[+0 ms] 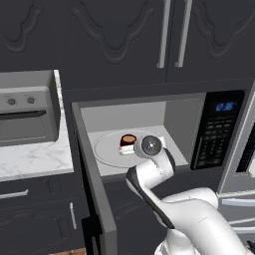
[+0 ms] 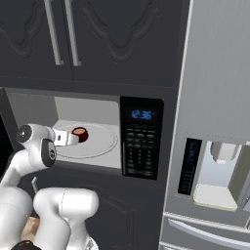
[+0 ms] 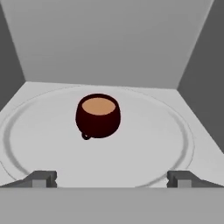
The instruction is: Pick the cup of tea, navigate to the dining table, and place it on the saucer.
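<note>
Inside the open microwave (image 1: 149, 124), a round glossy cup of tea (image 3: 98, 115) sits upright on the pale turntable plate (image 3: 144, 148), handle facing the camera. The gripper (image 3: 112, 178) stands wide open and empty just short of it, its fingertips (image 3: 43, 178) partly cut off.

The only readable thing is the blue glowing clock display (image 2: 141, 114) at the top of the microwave's dark control panel (image 2: 140, 141), at about 3 o'clock from the oven's open cavity. In the right base view its digits look like 12:36, though the last two are soft. In the left base view the same display (image 1: 225, 106) is too blurred to read. The keypad buttons below it carry marks too small to make out.
</note>
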Controlling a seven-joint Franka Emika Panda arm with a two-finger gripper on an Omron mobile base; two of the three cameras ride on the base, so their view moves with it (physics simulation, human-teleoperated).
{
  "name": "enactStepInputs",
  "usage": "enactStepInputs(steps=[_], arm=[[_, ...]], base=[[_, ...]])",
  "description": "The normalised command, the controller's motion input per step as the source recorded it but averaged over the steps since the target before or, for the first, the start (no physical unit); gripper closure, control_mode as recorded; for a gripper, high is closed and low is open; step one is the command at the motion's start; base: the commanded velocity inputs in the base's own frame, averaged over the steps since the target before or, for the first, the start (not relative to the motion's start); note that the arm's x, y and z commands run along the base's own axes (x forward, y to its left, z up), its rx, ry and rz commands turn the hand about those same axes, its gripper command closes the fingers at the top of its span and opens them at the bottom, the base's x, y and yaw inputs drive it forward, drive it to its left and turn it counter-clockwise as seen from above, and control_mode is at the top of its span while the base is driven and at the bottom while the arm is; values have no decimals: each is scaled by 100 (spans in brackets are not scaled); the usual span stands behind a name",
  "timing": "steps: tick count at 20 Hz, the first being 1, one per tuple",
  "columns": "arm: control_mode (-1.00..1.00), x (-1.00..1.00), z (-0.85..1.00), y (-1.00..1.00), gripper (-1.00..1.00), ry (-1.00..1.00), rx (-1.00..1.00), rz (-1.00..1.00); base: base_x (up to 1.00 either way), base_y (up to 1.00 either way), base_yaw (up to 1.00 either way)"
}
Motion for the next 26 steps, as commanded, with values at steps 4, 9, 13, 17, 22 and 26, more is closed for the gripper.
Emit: enactStepInputs(steps=[4,9,13,17,22,26], arm=[[-100,29,0,33,-100,0,0,-10],[-100,22,0,19,-100,0,0,-10],[-100,17,0,2,-100,0,0,-9],[-100,24,0,0,-100,0,0,-10],[-100,21,-6,3,-100,0,0,-10],[-100,16,-11,5,-100,0,0,-9]], base=[[0,0,0],[0,0,0],[0,0,0],[0,0,0],[0,0,0],[0,0,0]])
